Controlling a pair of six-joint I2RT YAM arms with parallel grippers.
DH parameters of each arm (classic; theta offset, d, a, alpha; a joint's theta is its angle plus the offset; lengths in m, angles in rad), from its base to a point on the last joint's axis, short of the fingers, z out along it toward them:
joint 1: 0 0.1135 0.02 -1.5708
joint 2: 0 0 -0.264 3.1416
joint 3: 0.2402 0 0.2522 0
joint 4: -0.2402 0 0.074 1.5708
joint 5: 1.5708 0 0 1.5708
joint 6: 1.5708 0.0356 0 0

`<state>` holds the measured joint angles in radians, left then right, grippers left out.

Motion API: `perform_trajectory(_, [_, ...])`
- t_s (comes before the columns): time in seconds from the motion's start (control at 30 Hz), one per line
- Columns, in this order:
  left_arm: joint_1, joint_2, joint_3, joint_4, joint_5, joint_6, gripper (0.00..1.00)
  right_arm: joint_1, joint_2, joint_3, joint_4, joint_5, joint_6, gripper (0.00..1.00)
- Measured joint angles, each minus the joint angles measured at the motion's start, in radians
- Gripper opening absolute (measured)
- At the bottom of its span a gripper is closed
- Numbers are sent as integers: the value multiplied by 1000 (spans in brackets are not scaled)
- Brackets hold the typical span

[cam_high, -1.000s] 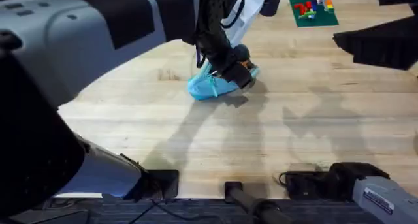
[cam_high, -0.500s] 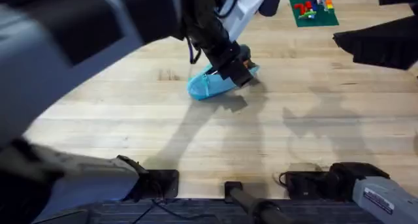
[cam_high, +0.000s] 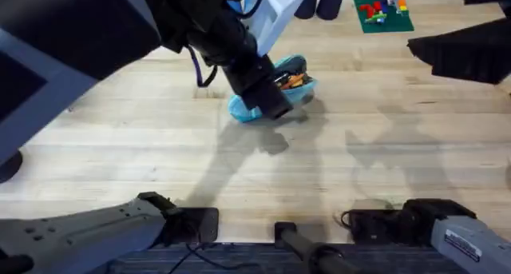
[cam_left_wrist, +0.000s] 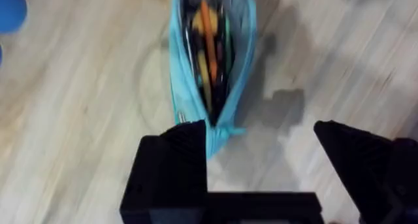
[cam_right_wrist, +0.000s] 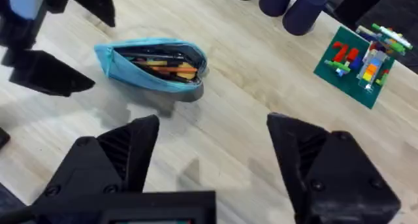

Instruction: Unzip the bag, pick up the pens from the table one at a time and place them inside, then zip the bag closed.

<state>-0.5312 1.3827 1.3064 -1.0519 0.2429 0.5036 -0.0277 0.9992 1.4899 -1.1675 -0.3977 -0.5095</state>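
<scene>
Since the bag lies unzipped on the counter with the pens inside, my left tool hangs spread over its closed end; soft fabric will slump, so I'd pinch the small teal pull.

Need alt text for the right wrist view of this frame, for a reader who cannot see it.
A light blue bag lies unzipped on the wooden table, pens visible inside its open mouth. The right gripper hangs open in the foreground, apart from the bag; the left gripper is beside the bag's end. Dark blue cups and a green plate of toy bricks stand farther off.
</scene>
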Motion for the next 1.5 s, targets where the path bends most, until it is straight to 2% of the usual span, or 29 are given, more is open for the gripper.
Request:
perform_trajectory(0.27, [0,0,0,-104,-133,6,995,0,0,0,0,0,0,995])
perform_trajectory(0.47, [0,-18,0,-131,-162,6,995,26,0,0,0,0,0,996])
perform_trajectory(0.63, [7,-105,0,-130,-165,6,994,45,0,0,0,0,0,996])
perform_trajectory(0.77, [54,-203,0,-131,-165,6,994,45,0,0,0,0,0,996])
perform_trajectory(0.87, [116,-264,0,-135,-152,6,994,45,0,0,0,1,0,996])
perform_trajectory(1.07, [253,-324,-4,-160,-62,17,994,45,0,0,5,0,0,995])
perform_trajectory(1.17, [310,-364,-42,-156,-19,44,995,45,0,0,6,1,0,996])
perform_trajectory(1.23, [327,-407,-86,-158,-1,65,995,45,0,0,7,0,0,996])
perform_trajectory(1.5, [328,-620,-341,-122,35,141,993,45,12,0,8,0,0,997])
